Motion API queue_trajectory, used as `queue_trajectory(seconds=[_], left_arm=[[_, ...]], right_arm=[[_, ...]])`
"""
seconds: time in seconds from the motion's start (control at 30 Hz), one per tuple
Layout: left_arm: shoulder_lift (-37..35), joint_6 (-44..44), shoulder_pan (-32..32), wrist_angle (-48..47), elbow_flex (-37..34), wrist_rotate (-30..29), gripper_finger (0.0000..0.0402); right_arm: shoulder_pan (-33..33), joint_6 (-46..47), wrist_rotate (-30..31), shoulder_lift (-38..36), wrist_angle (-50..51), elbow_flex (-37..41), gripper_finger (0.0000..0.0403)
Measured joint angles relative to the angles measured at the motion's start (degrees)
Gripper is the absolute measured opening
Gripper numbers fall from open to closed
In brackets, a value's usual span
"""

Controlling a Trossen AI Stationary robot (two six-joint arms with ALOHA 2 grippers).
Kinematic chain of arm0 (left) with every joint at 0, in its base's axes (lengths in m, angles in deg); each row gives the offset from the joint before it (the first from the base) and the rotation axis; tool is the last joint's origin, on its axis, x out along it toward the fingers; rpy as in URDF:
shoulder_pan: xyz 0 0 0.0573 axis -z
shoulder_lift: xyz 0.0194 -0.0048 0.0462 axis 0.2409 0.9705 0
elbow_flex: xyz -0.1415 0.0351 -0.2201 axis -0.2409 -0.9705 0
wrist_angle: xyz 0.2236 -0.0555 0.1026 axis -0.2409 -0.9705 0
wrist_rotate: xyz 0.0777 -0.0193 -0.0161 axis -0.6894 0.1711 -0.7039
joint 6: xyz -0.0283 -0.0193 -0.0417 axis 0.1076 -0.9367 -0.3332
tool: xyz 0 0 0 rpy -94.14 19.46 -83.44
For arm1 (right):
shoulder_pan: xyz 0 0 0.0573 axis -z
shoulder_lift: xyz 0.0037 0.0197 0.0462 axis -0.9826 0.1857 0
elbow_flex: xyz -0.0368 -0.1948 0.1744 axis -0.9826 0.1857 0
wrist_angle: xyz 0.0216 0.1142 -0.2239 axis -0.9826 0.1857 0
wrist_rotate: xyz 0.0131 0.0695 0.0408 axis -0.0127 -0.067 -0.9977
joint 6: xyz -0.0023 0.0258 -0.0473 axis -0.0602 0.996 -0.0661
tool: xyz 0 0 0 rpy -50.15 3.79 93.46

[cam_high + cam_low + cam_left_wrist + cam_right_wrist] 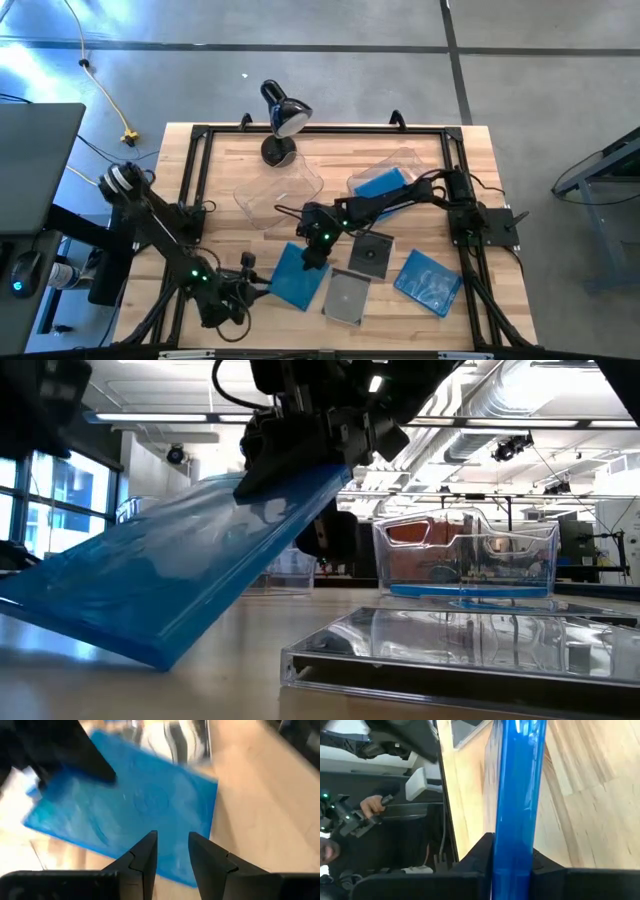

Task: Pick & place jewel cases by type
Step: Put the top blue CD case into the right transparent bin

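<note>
Blue case (180, 585) tilted, far edge pinched by right gripper (313, 250), near edge on table; left gripper (232, 298) half-open beside it, empty.

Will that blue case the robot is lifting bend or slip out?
The blue case probably stays stiff: it tilts as one flat slab. The right gripper pinches only its raised edge, and the plastic looks glossy, so it might slip.

One blue case (298, 277) is tilted, far edge lifted, near edge on the table. A grey case (346, 296) lies flat beside it, another (372, 256) just beyond, a blue one (428, 281) at right, and a fourth blue (380, 184) in the far bin.
</note>
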Motion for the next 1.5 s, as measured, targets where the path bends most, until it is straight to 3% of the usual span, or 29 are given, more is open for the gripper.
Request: queue_trajectory(seconds=[0.23, 0.43, 0.63, 0.77, 0.97, 1.23, 1.37, 1.5], left_arm=[[-8.19, 4.71, -0.11, -1.69, 0.1, -0.49, 0.0108], [-14.43, 6.15, -0.11, -3.31, 0.12, -1.95, 0.0108], [-19.24, 6.64, -0.11, -4.01, 0.22, -4.42, 0.0108], [-20.27, 9.0, -0.11, -3.75, 0.28, -5.49, 0.0108], [-20.37, 10.88, -0.11, -3.89, 0.28, -9.02, 0.0108], [-20.39, 16.34, -0.11, -3.82, 0.28, -14.54, 0.0108], [-20.39, 16.84, -0.11, -3.82, 0.28, -14.92, 0.0108], [-20.39, 16.84, -0.11, -3.88, 0.28, -14.92, 0.0108]], right_arm=[[1.19, -0.81, -3.21, -0.3, -6.43, 0.09, 0.0028], [3.4, -3.77, -4.77, -5.23, -6.57, 0.09, 0.0028], [6.14, -9.43, -4.44, -15.16, 5.28, 0.09, 0.0028], [8.28, -14.61, 3.19, -24.41, 21.2, 0.09, 0.0028], [10.26, -19.09, 29.26, -39.23, 42.56, 0.09, 0.0028], [13.48, -10.46, 52.99, -53.17, 60.52, 0.09, 0.0023], [15.5, -4.45, 58.2, -56.43, 67.07, 0.11, 0.0019], [16.84, -3.45, 54.47, -56.49, 69.69, 0.17, 0.0019]])
